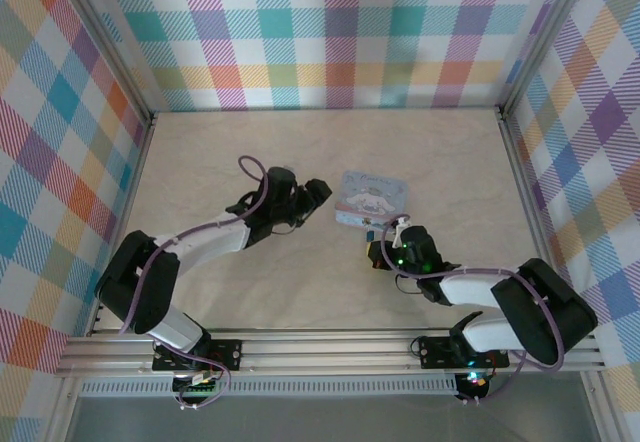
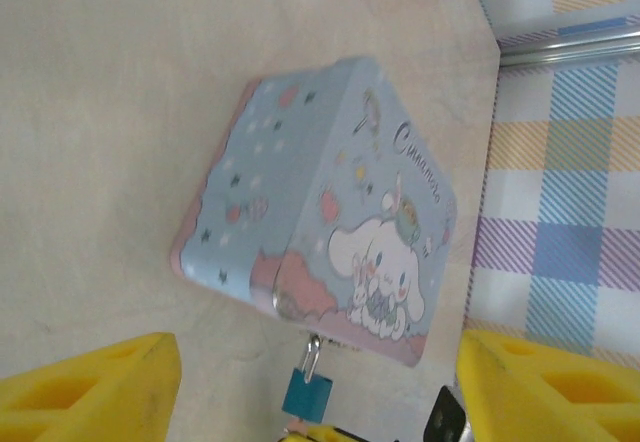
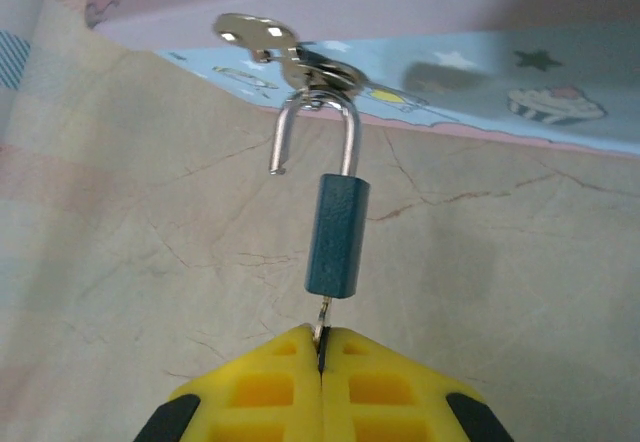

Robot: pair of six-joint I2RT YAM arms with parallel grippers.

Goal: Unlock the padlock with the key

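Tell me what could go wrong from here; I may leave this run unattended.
1. The right fingers pinch only the thin stub of the key under the padlock; a pull or twist might slip off it.
2. The open shackle hooks the hasp of the tin, and the left fingers stand open, not holding it, so a tug could drag the tin.

The tin (image 1: 374, 198) sits mid-tabletop (image 1: 440, 152), with the padlock (image 3: 337, 234) hooked on the clasp (image 3: 300, 62) at its near side. The key (image 3: 322, 314) runs from the padlock's underside into the right end effector (image 3: 321, 344), just before the tin. The left end effector (image 1: 324, 196) stands to the tin's left, apart.
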